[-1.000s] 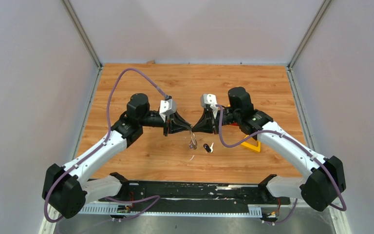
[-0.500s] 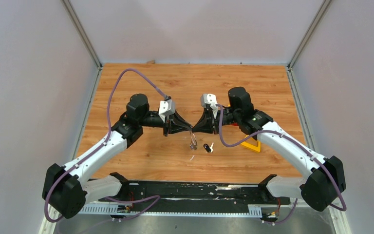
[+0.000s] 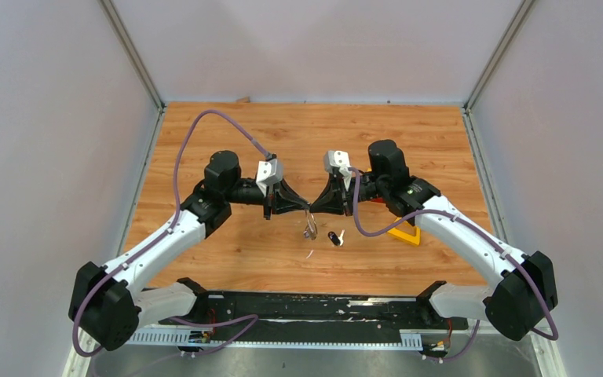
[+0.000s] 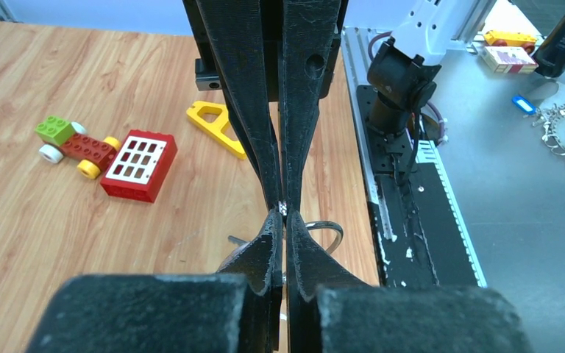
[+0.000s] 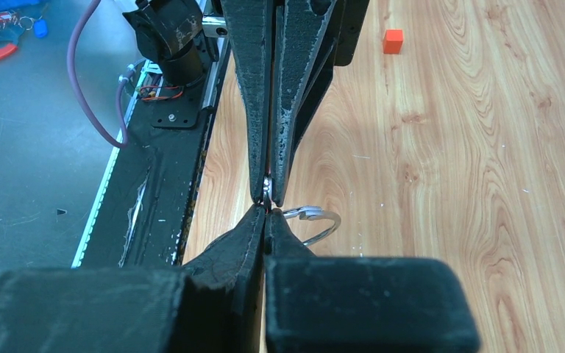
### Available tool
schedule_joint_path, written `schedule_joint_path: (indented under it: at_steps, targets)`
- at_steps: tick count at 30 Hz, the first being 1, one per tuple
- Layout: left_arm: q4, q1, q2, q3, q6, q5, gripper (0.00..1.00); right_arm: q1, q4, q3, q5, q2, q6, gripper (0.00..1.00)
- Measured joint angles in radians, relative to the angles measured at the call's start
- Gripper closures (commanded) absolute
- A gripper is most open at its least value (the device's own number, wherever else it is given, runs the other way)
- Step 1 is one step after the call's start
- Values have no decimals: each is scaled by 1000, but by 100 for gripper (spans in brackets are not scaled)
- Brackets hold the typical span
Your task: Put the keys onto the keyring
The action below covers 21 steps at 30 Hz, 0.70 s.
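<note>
Mid-worktop (image 3: 228,133), the left gripper (image 4: 280,224) and right gripper (image 5: 265,215) meet tip to tip, each pinching the keyring (image 5: 309,214); the black-headed key (image 3: 334,237) lies nearby.

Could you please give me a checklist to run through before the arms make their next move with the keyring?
1. Right gripper shut on the keyring: ok.
2. Left gripper shut on the keyring too, tip to tip with the right: ok.
3. Key on the keyring: not ok. It lies on the table, apart from both grippers.
4. A gripper free to fetch the key: not ok, both are shut on the keyring.
5. Keyring's wire spread open for the key: cannot tell, the fingertips hide that spot.
</note>
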Motion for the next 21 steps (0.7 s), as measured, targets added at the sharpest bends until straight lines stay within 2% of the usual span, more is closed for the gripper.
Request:
schedule_joint_path:
  at_steps: [7,9,16,21]
  targets:
    - [8,1,4,0,-14,1,100,0,-1,0,3,0,0,100]
    - [10,1,2,-5,-15,-11,100,-2,-1,0,9,0,0,96]
    - [3,0,-20,-14,-14,-66,100,-24,-18,0,19,0,-7,62]
    - [-11,0,-22,-14,-6,-87,100,-65,-64,0,28,-18,-35,45]
